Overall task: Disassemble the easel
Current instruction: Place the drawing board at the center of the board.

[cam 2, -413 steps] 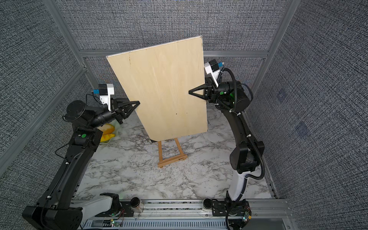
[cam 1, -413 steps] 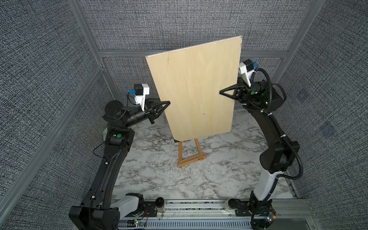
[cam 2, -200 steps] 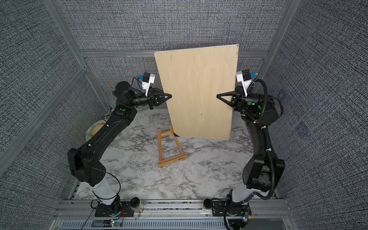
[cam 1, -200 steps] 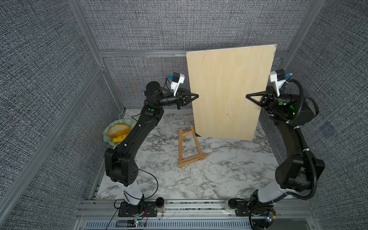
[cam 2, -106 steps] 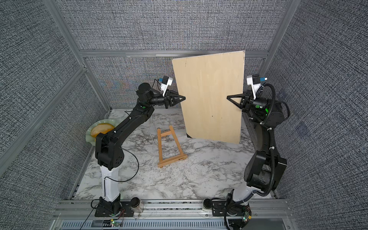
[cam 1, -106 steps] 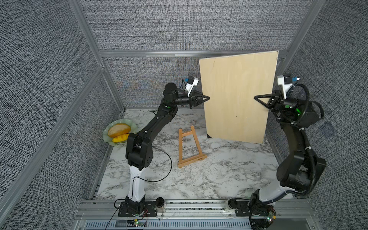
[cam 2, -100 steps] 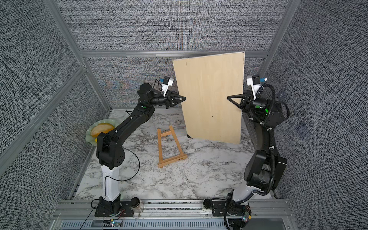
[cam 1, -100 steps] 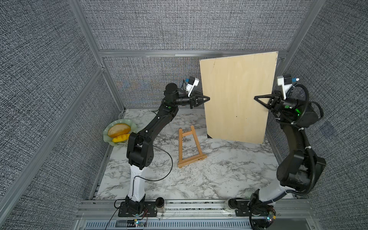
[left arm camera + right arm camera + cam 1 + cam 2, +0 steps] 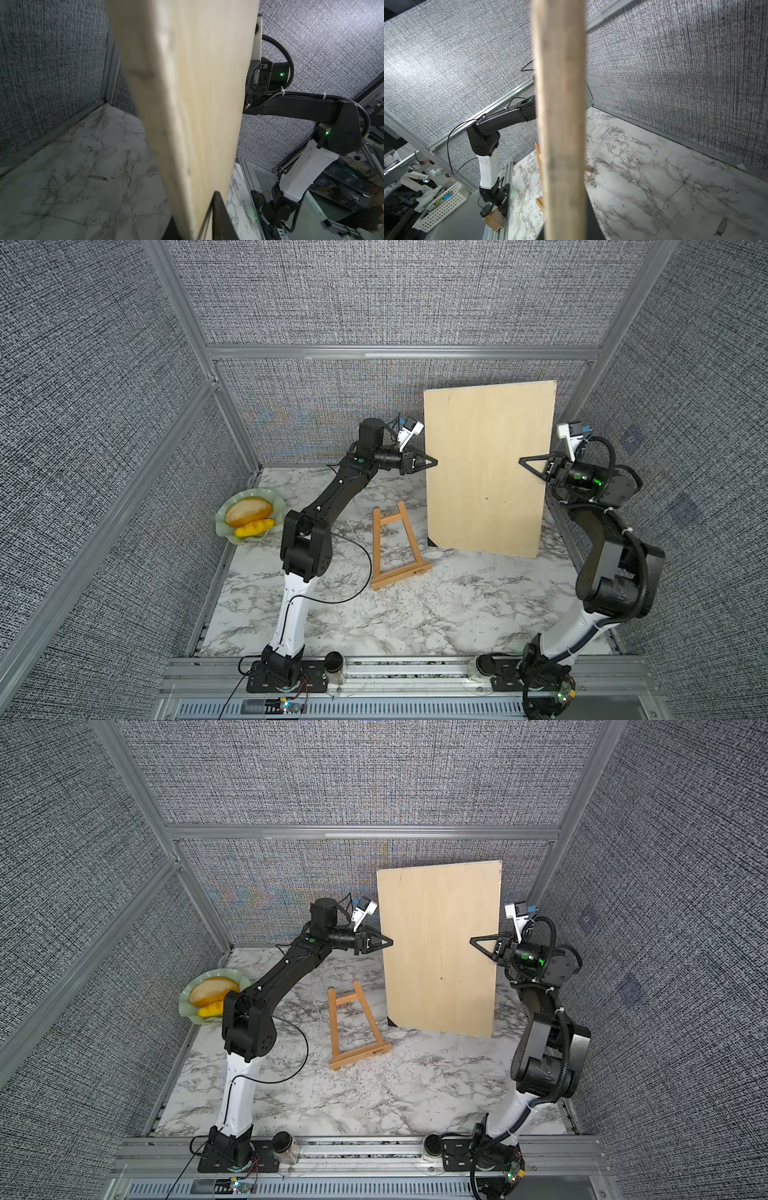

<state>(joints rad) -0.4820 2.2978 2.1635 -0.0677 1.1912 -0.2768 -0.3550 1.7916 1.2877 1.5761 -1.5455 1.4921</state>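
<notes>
Left gripper (image 9: 432, 463), right gripper (image 9: 524, 459) clamped on opposite board (image 9: 486, 472) edges; easel (image 9: 401, 576) apart.

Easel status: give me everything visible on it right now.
The easel is a small orange-tan wooden A-frame. Two slanted legs narrow toward a top crossbar, and a wider ledge at the bottom bears a small dark mark. It stands assembled on the marble tabletop, leaning back, roughly mid-table. Only the tabletop touches it. The plywood board beside it appears clear of it. Its rear support cannot be made out in the top views.
</notes>
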